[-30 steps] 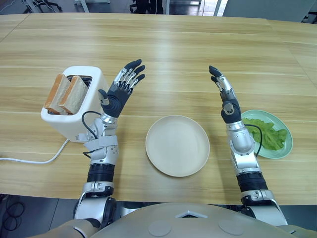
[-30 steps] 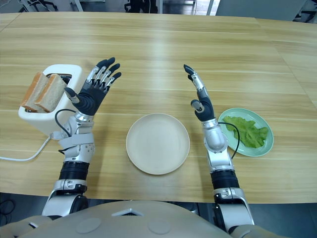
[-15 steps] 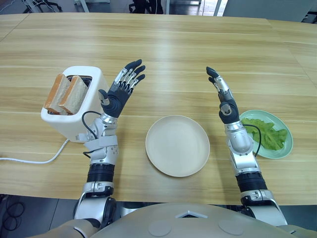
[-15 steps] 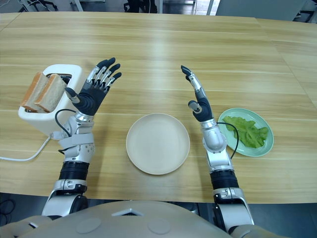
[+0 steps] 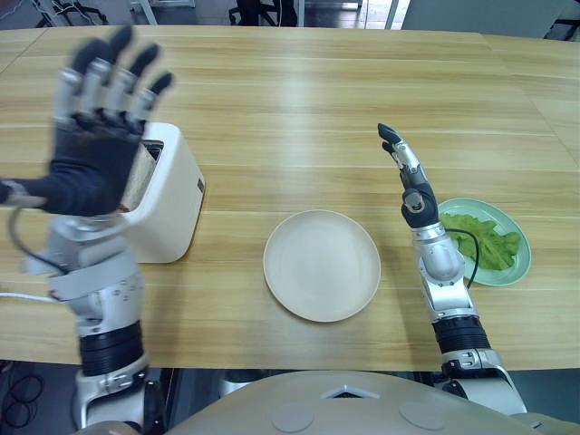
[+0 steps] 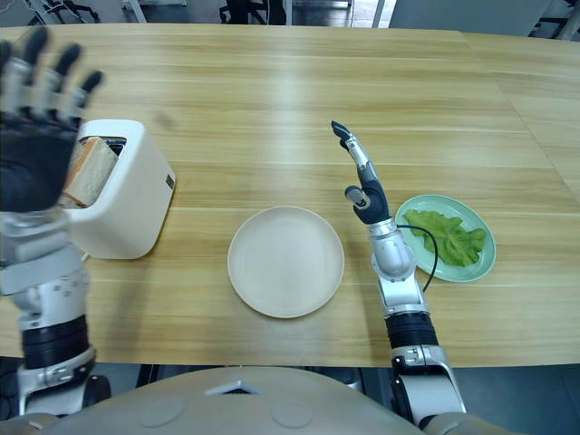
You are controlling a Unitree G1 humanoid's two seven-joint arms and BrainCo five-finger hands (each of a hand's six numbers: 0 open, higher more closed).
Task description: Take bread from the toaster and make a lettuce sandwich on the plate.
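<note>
Across the whole frame, a light wooden plank table [image 5: 299,100]. At the left edge, lifted close to the camera and blurred, the black-and-silver robot left hand [image 5: 95,136]: spread wide, fingers straight and pointing up, nothing in its grasp. Overlaps the left part of the white box-shaped toaster [image 5: 170,213] behind it, so cannot tell whether touching or clear of it. In the toaster's top slots, standing up above the rim and partly covered by that hand, slices of brown-crusted bread [image 6: 93,170]; not yet taken out.

Low in the middle of the frame, a round cream-coloured plate [image 5: 322,265], lying flat, just right of the toaster but apart from it, bare on top.

Right of centre, the black-and-silver robot right hand [image 5: 410,181]: held upright and edge-on above the table, fingers stretched out together and tilted toward the upper left, gripping nothing. Placed between the two dishes, close beside the left rim of the round pale green plate [image 5: 480,277] at the right edge. On that green plate, flat leaves of green lettuce [image 5: 487,240], kept within the rim. Cream plate and green plate well apart, with the right forearm running down between them toward the bottom of the frame.
</note>
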